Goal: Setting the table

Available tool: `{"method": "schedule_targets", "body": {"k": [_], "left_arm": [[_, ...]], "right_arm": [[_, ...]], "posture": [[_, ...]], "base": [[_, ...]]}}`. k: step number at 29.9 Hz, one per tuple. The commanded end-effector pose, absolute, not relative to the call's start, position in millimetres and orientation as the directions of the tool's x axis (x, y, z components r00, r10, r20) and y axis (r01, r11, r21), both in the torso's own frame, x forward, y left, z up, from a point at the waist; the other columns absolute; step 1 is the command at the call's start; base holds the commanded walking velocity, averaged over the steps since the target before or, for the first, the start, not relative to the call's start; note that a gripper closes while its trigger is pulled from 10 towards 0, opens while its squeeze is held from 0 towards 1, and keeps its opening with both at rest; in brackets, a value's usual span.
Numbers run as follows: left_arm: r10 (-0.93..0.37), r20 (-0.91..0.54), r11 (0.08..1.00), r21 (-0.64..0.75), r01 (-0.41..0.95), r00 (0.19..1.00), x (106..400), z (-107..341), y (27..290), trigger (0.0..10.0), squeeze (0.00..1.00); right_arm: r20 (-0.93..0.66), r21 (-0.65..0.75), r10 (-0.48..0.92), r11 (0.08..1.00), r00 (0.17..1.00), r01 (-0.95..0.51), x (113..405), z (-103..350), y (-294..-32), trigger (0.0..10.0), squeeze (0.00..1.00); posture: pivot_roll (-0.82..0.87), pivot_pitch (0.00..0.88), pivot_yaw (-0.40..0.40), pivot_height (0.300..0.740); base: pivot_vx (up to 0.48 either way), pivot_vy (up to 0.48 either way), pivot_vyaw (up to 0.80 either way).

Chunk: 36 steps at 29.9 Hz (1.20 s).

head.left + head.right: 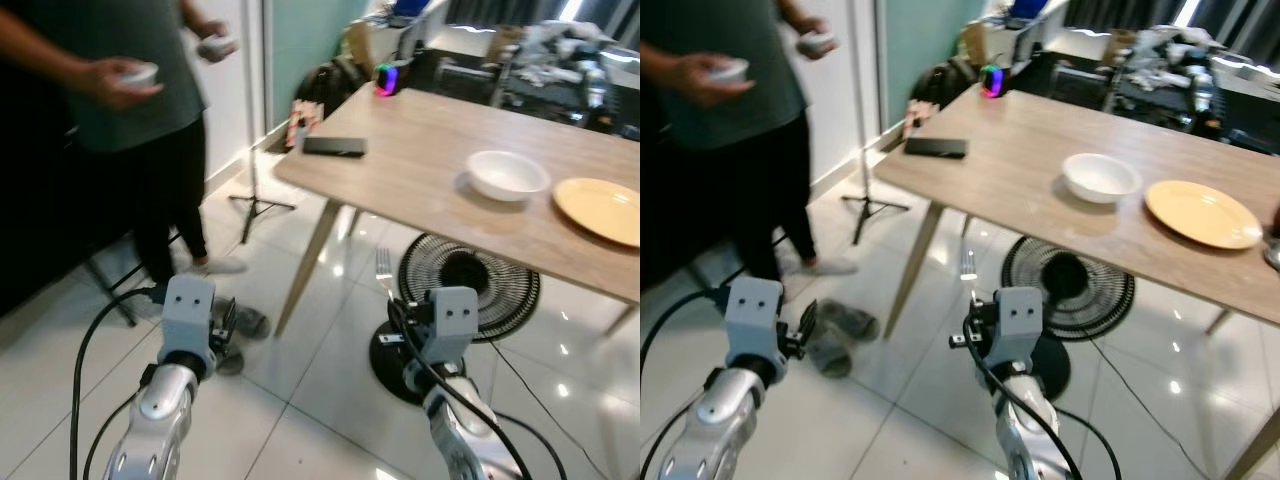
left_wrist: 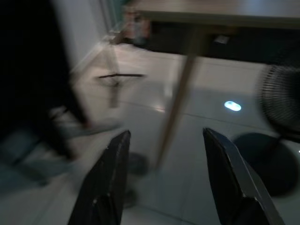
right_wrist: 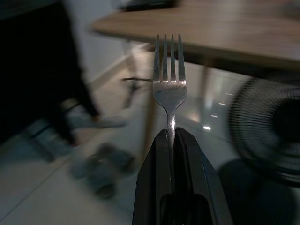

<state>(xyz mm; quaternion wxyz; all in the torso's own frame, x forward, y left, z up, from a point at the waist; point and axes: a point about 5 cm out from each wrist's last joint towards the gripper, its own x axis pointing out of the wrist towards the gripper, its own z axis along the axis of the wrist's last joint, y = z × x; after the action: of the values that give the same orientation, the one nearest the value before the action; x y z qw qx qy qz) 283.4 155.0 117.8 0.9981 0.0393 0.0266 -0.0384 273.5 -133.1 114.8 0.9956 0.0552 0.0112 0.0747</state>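
I am holding a fork (image 3: pixel 169 84) in my right gripper (image 3: pixel 171 136), my two black fingers pressing together on its handle so that the tines are pointing up and forward, away from my wrist. In the head views the fork is standing in front of my right arm, low over the tiled floor (image 1: pixel 300 380) and short of the near edge of the wooden table (image 1: pixel 430 170), not touching it. My left gripper (image 2: pixel 164 154) is hovering off to the left over the floor with its fingers (image 2: pixel 110 178) spread wide apart and nothing between them; the blurred wrist picture is looking past them at a slanted table leg (image 2: pixel 178 108). On the table a white bowl (image 1: pixel 508 174) is sitting just beside a yellow plate (image 1: pixel 600 208), the two near each other toward the right end. Farther back and toward the left a flat black device (image 1: pixel 334 146) is lying on the tabletop, and at the far corner a small speaker with coloured lights (image 1: pixel 387 78) is glowing. Under the table a black floor fan (image 1: pixel 468 278) is standing on its round base. To my left a person (image 1: pixel 120 110) in a dark shirt is standing, holding a small white object in each hand.
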Motion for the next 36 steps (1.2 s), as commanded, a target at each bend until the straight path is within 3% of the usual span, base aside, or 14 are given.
{"method": "schedule_targets", "body": {"k": [1, 14, 20, 25, 33, 34, 36], "left_arm": [[-0.089, -0.055, 0.993, 0.072, 0.093, 0.995, 282.2, 118.7, 151.0, 10.0, 0.00], [-0.101, -0.029, 0.992, 0.074, 0.103, 0.994, 284.0, 127.3, 149.2, 10.0, 0.00], [-0.114, -0.012, 0.990, 0.081, 0.115, 0.993, 285.3, 132.2, 147.6, 10.0, 0.00], [-0.115, -0.011, 0.990, 0.080, 0.116, 0.993, 285.2, 133.1, 148.0, 10.0, 0.00], [-0.119, -0.012, 0.990, 0.075, 0.120, 0.993, 284.5, 134.1, 148.2, 10.0, 0.00], [-0.131, -0.010, 0.988, 0.079, 0.132, 0.991, 283.4, 135.2, 147.4, 10.0, 0.00], [-0.135, -0.010, 0.987, 0.083, 0.135, 0.991, 282.9, 135.5, 146.9, 10.0, 0.00]], "right_arm": [[-0.008, 0.124, 0.125, 0.985, 0.992, -0.123, 273.9, 116.9, -136.8, 10.0, 0.00], [0.066, 0.306, 0.003, 0.952, 0.998, -0.023, 283.0, 140.8, -151.7, 10.0, 0.00], [0.191, 0.581, -0.117, 0.814, 0.975, -0.016, 291.4, 179.9, -165.8, 10.0, 0.00], [0.227, 0.631, -0.121, 0.774, 0.966, -0.051, 294.5, 193.0, -169.2, 10.0, 0.00], [0.237, 0.506, -0.011, 0.855, 0.972, -0.113, 294.7, 192.9, -159.8, 10.0, 0.00], [0.223, 0.427, 0.101, 0.884, 0.970, -0.191, 293.1, 190.3, -147.4, 10.0, 0.00], [0.208, 0.346, 0.184, 0.905, 0.961, -0.248, 291.4, 187.1, -138.2, 10.0, 0.00]], "posture": [[-0.02, 0.000, 0.055, 0.740], [-0.02, 0.000, 0.059, 0.740], [-0.01, 0.000, 0.062, 0.740], [-0.01, 0.000, 0.061, 0.740], [-0.01, 0.000, 0.059, 0.740], [-0.01, 0.000, 0.058, 0.740], [-0.01, 0.000, 0.057, 0.740]], "base": [[0.480, 0.000, -0.76], [0.480, 0.000, -0.76], [0.480, 0.000, -0.76], [0.480, 0.000, -0.77], [0.159, 0.000, -0.20], [0.000, 0.000, 0.00], [0.000, 0.000, 0.00]]}}
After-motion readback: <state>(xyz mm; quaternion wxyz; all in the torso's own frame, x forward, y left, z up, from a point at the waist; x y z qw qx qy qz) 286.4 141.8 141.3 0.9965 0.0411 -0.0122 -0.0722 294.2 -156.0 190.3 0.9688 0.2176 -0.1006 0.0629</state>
